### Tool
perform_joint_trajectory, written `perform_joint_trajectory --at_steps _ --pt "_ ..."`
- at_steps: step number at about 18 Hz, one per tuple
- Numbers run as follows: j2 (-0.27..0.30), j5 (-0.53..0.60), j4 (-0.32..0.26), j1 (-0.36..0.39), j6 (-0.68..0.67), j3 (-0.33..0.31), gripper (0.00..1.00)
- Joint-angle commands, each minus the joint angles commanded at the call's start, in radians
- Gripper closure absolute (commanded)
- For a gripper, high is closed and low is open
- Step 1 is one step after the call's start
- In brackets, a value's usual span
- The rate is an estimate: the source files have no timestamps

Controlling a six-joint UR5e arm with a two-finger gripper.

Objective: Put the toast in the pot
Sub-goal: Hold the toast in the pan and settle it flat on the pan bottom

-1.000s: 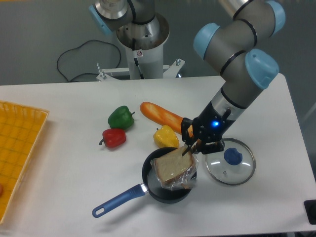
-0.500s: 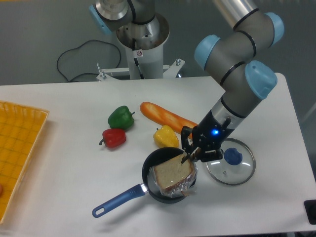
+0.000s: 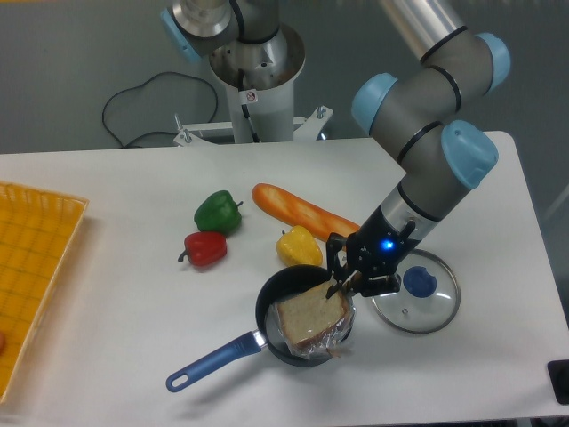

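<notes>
The toast [image 3: 309, 315] is a tan bread slice in crinkly clear plastic. It hangs tilted above the black pot [image 3: 270, 298], whose blue handle [image 3: 210, 362] points to the lower left. My gripper [image 3: 340, 281] is above the pot's right rim, its fingers closed on the toast's upper right corner.
A yellow pepper [image 3: 298, 246] sits just behind the pot, with an orange baguette [image 3: 300, 212] behind it. A glass lid with a blue knob [image 3: 415, 290] lies right of the pot. Green [image 3: 218, 212] and red [image 3: 204, 249] peppers lie to the left. A yellow tray [image 3: 31, 267] is at the far left.
The gripper has come down with the toast, which is now lower over the pot. The arm has shifted slightly.
</notes>
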Motion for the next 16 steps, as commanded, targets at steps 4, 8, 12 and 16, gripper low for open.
perform_joint_trajectory --at_steps 4,8,12,16 --pt "0.000 -0.005 0.006 0.000 0.009 -0.018 0.88" --pt "-0.002 -0.031 0.006 0.005 0.020 -0.028 0.88" --pt "-0.003 -0.078 0.050 0.009 0.037 -0.049 0.88" --pt "-0.003 -0.080 0.064 0.015 0.040 -0.058 0.88"
